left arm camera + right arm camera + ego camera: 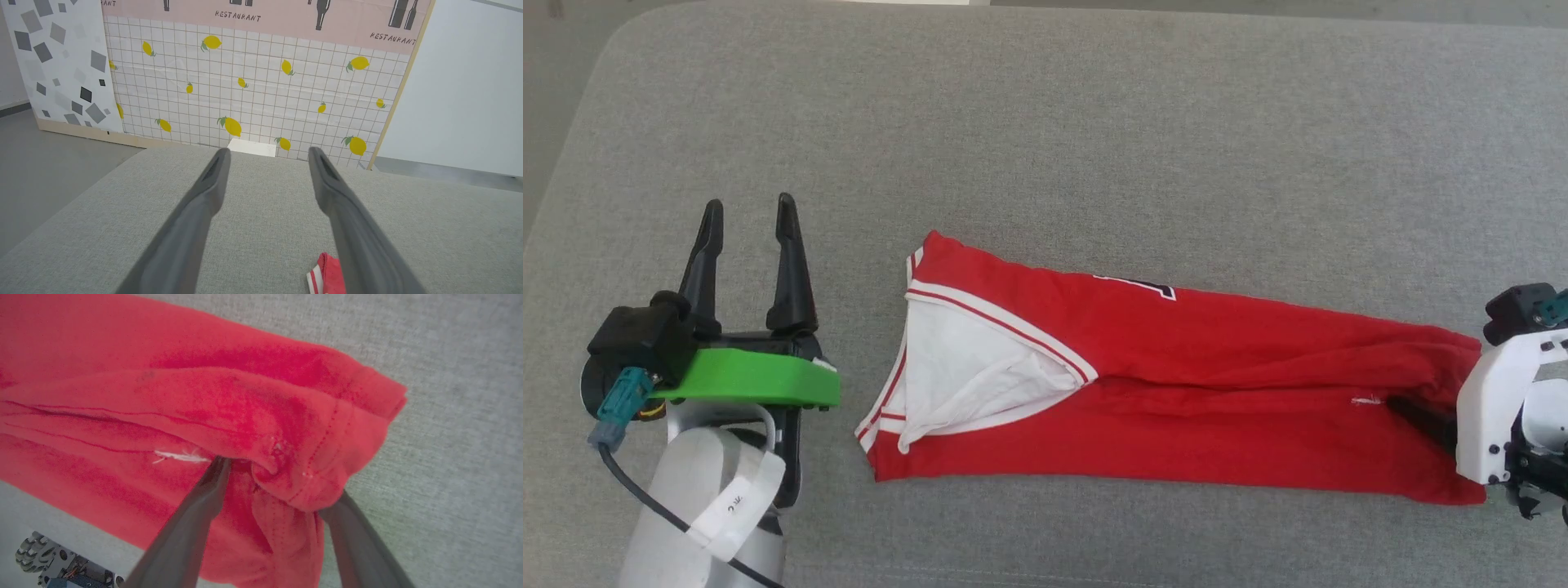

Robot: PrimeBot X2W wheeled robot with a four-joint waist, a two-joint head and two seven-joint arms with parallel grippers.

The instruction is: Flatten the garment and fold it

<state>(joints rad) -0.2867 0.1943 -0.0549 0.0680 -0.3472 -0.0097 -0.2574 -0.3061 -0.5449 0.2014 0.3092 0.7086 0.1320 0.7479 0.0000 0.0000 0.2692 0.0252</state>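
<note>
The garment (1217, 367) is a bright red jersey lying in a long narrow band across the grey padded surface (1045, 122). Its white-trimmed opening with the white inside faces left. My left gripper (750, 202) stands open to the left of the jersey, apart from it, with nothing between its fingers. In the left wrist view the same gripper (269, 152) is open above bare grey cloth, and a striped corner of the garment (329, 273) shows by the right finger. My right gripper (278, 482) is at the hem end, jaws wide, with a bunched fold of garment (163, 396) between the fingers and draped over the right one.
The padded surface has a rounded corner at the far left, with floor (49, 163) beyond it. A tiled lemon-pattern panel (261, 81) stands behind the far edge, and a small white block (252, 147) sits at its foot. Grey surface stretches wide behind the jersey.
</note>
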